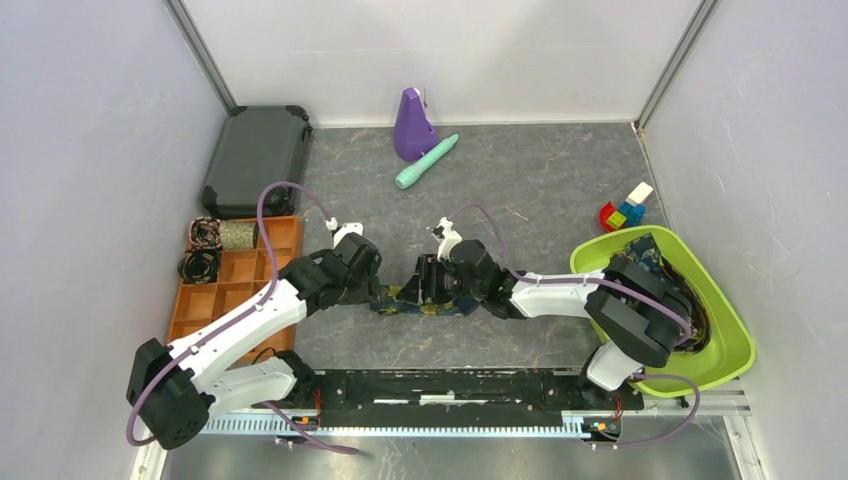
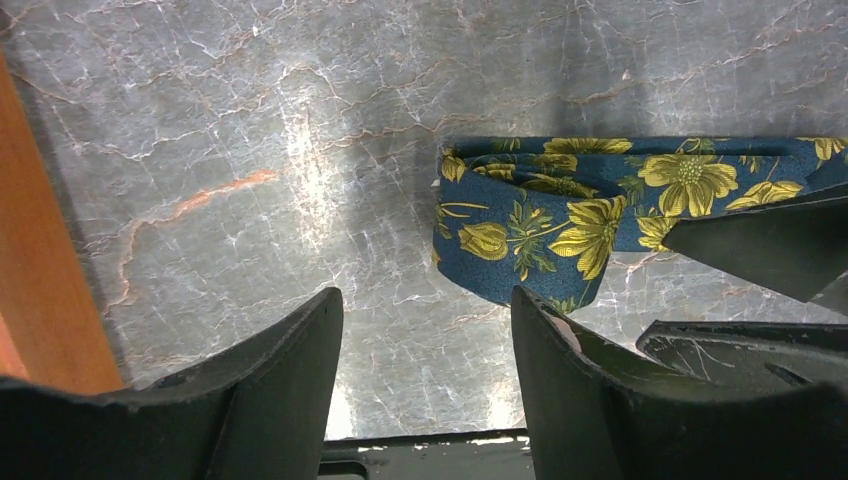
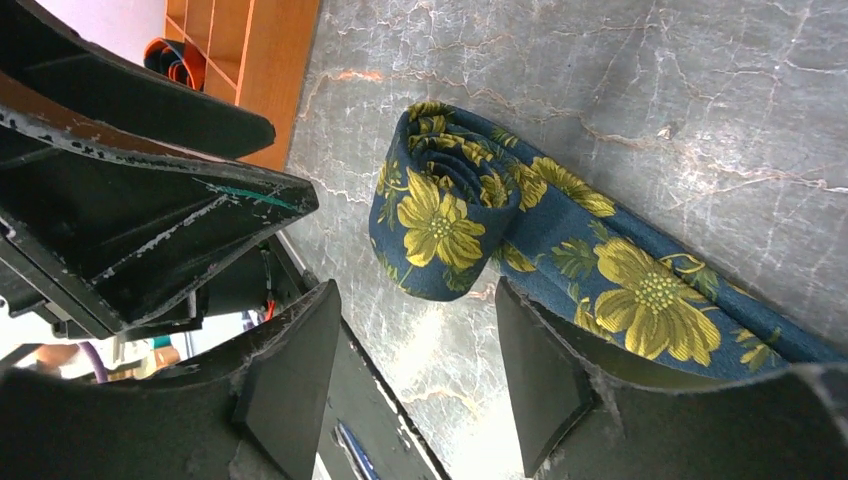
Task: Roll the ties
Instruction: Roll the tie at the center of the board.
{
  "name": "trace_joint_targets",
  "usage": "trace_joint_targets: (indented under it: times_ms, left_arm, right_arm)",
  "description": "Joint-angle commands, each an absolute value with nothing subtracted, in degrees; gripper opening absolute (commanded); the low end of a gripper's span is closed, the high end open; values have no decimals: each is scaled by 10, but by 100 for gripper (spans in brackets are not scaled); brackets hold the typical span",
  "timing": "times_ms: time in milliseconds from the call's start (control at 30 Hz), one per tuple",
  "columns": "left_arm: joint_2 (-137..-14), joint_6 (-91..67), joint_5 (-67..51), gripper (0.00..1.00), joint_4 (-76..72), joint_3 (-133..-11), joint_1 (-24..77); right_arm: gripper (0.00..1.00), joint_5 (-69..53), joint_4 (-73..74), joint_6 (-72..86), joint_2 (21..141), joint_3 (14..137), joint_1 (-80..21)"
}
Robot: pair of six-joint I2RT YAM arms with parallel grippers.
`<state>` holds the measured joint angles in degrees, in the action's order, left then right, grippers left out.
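A navy tie with yellow flowers [image 1: 425,306] lies on the grey table between the two arms. Its left end is rolled into a small loose coil [image 3: 445,205], and the rest runs flat to the right [image 2: 700,175]. My left gripper [image 2: 425,335] hovers open just in front of the coil [image 2: 520,235], with only bare table between its fingers. My right gripper [image 3: 415,345] is also open and holds nothing; its right finger [image 3: 545,375] stands beside the flat strip. In the top view the left gripper [image 1: 385,290] and the right gripper [image 1: 428,282] face each other over the tie.
An orange compartment tray [image 1: 235,285] at the left holds rolled ties [image 1: 203,250]. A green bin [image 1: 722,320] at the right has more ties [image 1: 652,252] in it. At the back are a dark case [image 1: 257,160], a purple object [image 1: 410,125], a teal cylinder [image 1: 427,162] and toy blocks [image 1: 625,210].
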<state>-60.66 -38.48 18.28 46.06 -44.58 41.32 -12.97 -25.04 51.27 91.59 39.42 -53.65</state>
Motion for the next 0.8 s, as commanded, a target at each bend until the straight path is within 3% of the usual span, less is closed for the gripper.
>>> trace_joint_targets:
  times_ms: [0,567,767]
  left_arm:
    - [-581,-377,150,68,411,-423,396]
    - [-555,-386,124,68,370,-384,367]
    - [-553,-387,112,68,351,-370,366]
  right_arm:
    - [63,-125,-295,546,935,426,-542]
    - [48,-132,-294,548,1000,452,-547]
    - [52,-131,-284,539,991,447,-547]
